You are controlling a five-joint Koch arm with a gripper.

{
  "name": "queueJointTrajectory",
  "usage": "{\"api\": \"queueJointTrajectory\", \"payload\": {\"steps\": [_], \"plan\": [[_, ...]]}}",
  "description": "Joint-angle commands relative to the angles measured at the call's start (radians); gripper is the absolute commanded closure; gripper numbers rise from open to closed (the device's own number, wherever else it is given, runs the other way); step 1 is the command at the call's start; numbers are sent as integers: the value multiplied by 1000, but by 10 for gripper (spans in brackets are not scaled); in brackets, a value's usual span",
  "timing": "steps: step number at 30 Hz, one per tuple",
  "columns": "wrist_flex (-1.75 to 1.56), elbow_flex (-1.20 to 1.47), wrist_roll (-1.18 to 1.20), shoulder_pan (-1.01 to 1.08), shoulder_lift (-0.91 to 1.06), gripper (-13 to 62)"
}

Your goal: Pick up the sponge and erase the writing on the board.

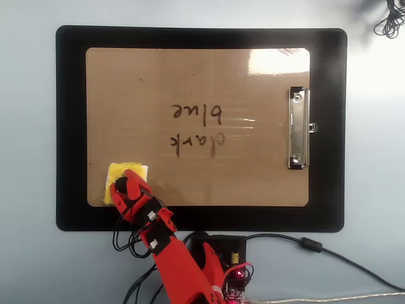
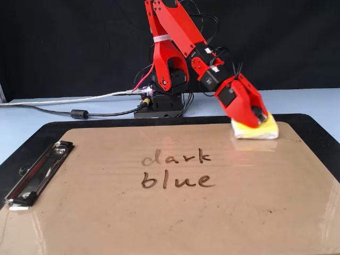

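Pressing down on sponge [image 1: 125,176], gripper [image 1: 120,188] sits lower left of overhead view, on board [image 1: 197,76] corner; jaws hidden, can't tell if clamped. Writing [image 2: 177,169] mid-board, untouched, well apart.

Bare board [image 1: 253,177] between sponge [image 1: 130,172] and writing [image 1: 197,128]

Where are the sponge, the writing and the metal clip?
sponge [image 1: 131,171], overhead view, its yellow top.
writing [image 2: 178,169], fixed view, between its two lines of strokes.
metal clip [image 1: 298,128], overhead view, middle of its silver bar.
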Motion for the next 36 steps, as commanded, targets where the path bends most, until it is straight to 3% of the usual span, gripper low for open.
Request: {"api": "queueJointTrajectory", "payload": {"steps": [1,5,14,17,19,22,25,32,34,36], "plan": [[-11,-20,-15,92,17,574],[2,-75,41,221,35,574],[130,-273,459,643,15,574],[209,-175,465,669,63,574],[256,-21,463,672,225,574],[258,101,446,669,307,574],[239,54,448,670,219,574],[-87,-302,448,673,-350,574],[-110,-353,446,675,-405,574],[-84,-301,446,676,-327,574]]}}
